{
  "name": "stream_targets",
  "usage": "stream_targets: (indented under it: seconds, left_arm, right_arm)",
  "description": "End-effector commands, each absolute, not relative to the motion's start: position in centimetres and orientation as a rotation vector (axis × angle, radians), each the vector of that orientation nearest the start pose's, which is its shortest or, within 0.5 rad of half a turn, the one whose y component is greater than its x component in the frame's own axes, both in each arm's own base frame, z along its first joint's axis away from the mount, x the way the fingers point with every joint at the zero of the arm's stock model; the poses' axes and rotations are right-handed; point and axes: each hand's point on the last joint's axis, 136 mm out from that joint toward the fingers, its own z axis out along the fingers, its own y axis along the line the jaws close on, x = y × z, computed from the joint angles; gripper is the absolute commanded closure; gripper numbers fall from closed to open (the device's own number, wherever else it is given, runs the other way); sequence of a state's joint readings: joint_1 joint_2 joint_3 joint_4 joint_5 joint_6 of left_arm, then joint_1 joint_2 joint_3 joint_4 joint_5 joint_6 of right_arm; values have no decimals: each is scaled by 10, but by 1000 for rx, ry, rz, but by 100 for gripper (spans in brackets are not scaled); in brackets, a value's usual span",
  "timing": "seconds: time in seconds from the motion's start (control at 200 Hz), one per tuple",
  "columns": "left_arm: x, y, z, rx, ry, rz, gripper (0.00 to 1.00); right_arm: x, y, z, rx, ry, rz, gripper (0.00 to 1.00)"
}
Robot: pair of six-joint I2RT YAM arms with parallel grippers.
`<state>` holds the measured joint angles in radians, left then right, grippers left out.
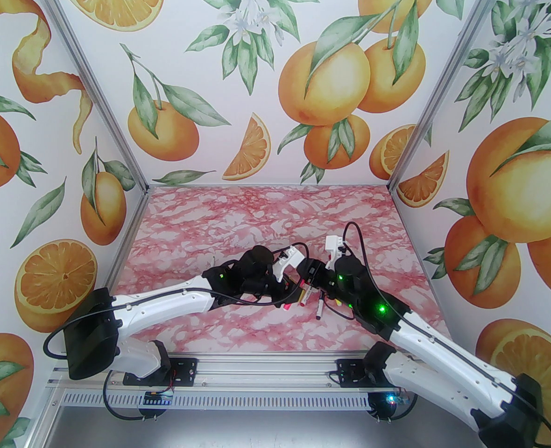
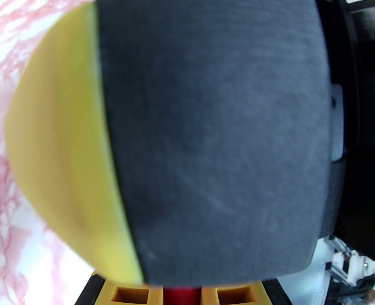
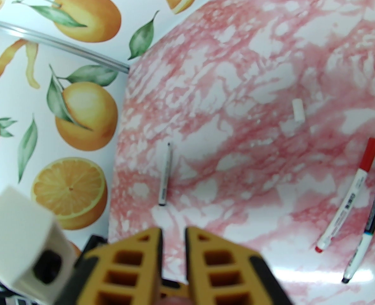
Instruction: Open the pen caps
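Note:
My two grippers meet nose to nose above the middle of the table, left gripper (image 1: pixel 296 278) facing right gripper (image 1: pixel 314 276). The left gripper (image 2: pixel 179 294) is shut on a red cylinder (image 2: pixel 179 297), the end of a pen. A blurred yellow finger with a dark grey pad (image 2: pixel 206 122) sits right against that lens. The right gripper (image 3: pixel 173 233) is slightly open, with a pale pink piece (image 3: pixel 171 297) low between its fingers. On the table lie a red-capped white pen (image 3: pixel 349 199), a black-capped pen (image 3: pixel 370 214), a thin bare pen (image 3: pixel 165 176) and a loose white cap (image 3: pixel 298 110).
More pens lie under the wrists, among them a white one (image 1: pixel 307 297) and a black-ended one (image 1: pixel 320 307). The left wrist's white camera housing (image 3: pixel 22 243) sits close beside the right fingers. Orange-print walls (image 1: pixel 275 77) enclose the pink marble table (image 1: pixel 266 213) on three sides.

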<state>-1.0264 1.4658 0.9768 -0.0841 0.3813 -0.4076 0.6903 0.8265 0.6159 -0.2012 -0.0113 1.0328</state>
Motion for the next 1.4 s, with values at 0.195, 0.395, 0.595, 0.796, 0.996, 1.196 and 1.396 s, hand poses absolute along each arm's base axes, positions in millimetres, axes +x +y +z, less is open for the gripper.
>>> stream_targets:
  seconds: [0.195, 0.395, 0.595, 0.796, 0.996, 1.196, 1.396]
  left_arm:
    - [140, -395, 152, 1101, 2290, -1064, 100]
    - [126, -399, 166, 1111, 2233, -1260, 100]
    - [122, -396, 171, 1117, 2205, -1330, 100]
    - [126, -390, 162, 1117, 2243, -1262, 100]
    - [136, -383, 144, 1131, 2325, -1060, 100]
    - [133, -388, 142, 1157, 2323, -1035, 100]
    - [129, -388, 155, 1141, 2275, -1106, 100]
  right_arm:
    - [277, 146, 239, 602, 1965, 866, 87]
    - [277, 161, 262, 437, 1857, 1000, 86]
    - [278, 167, 267, 378, 1839, 1074, 86]
    - [285, 154, 261, 444, 1881, 992, 86]
    - [293, 143, 250, 502, 1935, 899, 87]
    - [302, 134, 243, 522, 1978, 807, 87]
    - [310, 136, 249, 474, 1945, 868, 87]
